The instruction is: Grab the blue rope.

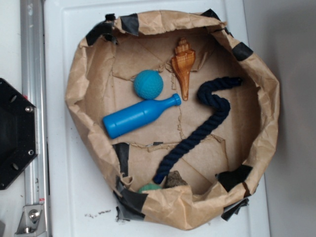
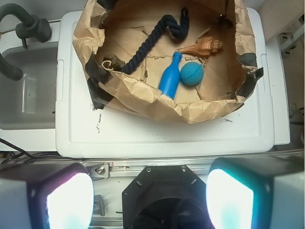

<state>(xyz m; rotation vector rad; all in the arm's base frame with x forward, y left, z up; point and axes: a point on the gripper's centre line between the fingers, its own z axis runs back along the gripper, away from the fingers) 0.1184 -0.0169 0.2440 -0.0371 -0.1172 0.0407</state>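
The blue rope (image 1: pixel 205 123) is thick, dark navy and twisted. It lies in a wavy line on the right side of the brown paper basin (image 1: pixel 84 74), from near the top right down to the bottom middle. It also shows in the wrist view (image 2: pixel 152 40) at the top. My gripper (image 2: pixel 150 191) is open and empty, its two pads wide apart at the bottom of the wrist view, well back from the basin over the black robot base (image 2: pixel 162 200). The gripper does not show in the exterior view.
In the basin lie a bright blue plastic bottle (image 1: pixel 139 116), a teal ball (image 1: pixel 148 84), an orange conch shell (image 1: pixel 183 66) and small items at the bottom rim (image 1: pixel 165 182). The basin sits on a white board (image 1: pixel 64 173). An aluminium rail (image 1: pixel 32 98) runs at the left.
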